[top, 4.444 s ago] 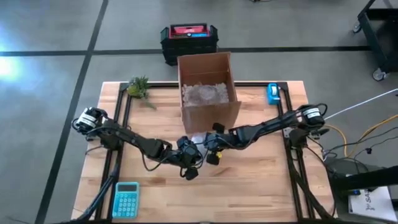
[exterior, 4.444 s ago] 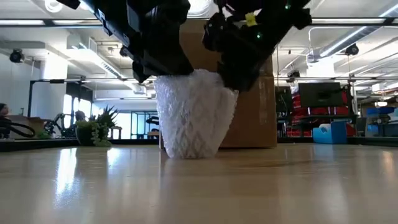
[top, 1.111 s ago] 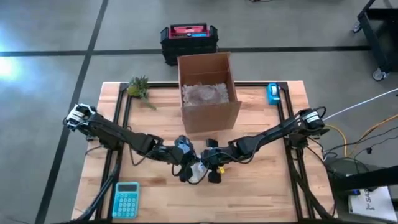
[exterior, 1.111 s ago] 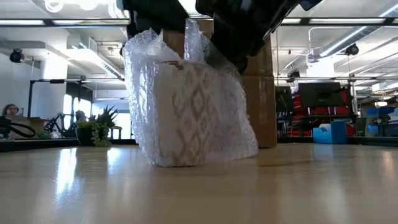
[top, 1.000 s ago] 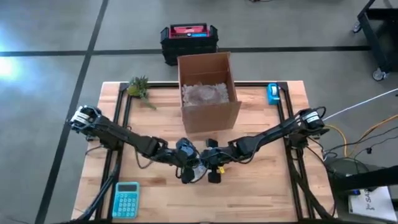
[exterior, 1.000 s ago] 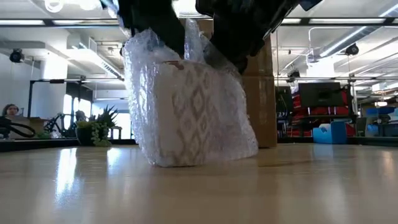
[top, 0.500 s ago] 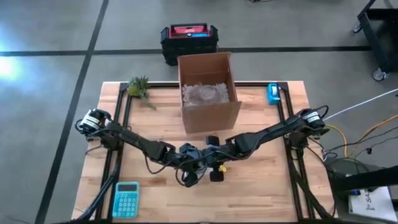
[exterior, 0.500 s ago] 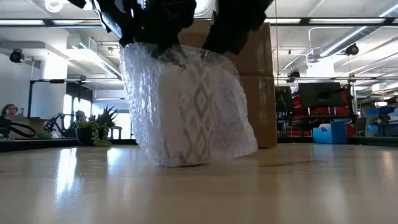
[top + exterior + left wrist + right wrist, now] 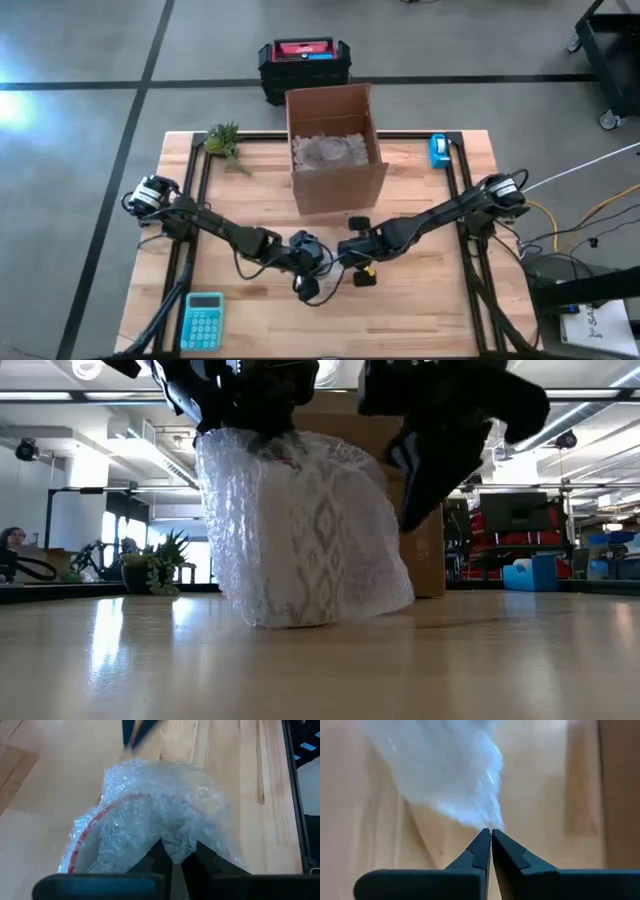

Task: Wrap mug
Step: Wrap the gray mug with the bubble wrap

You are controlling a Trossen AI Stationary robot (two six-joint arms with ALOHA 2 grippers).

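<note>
Since half a second ago, the right tool [image 9: 440, 470] has been drawn off the bundle toward the right of the low frame; its fingers are seen pressed together, gripping nothing. At lower centre of the high frame, on the counter [image 9: 420, 300], the mug [image 9: 310, 540] stands upright, covered in bubble wrap [image 9: 165, 815]. The wrap's gathered top is pinched by the left tool [image 9: 172, 857].

The left tool [image 9: 172, 860] pinches bubble wrap [image 9: 165, 815] covering the red-rimmed mug [image 9: 85, 832].
</note>
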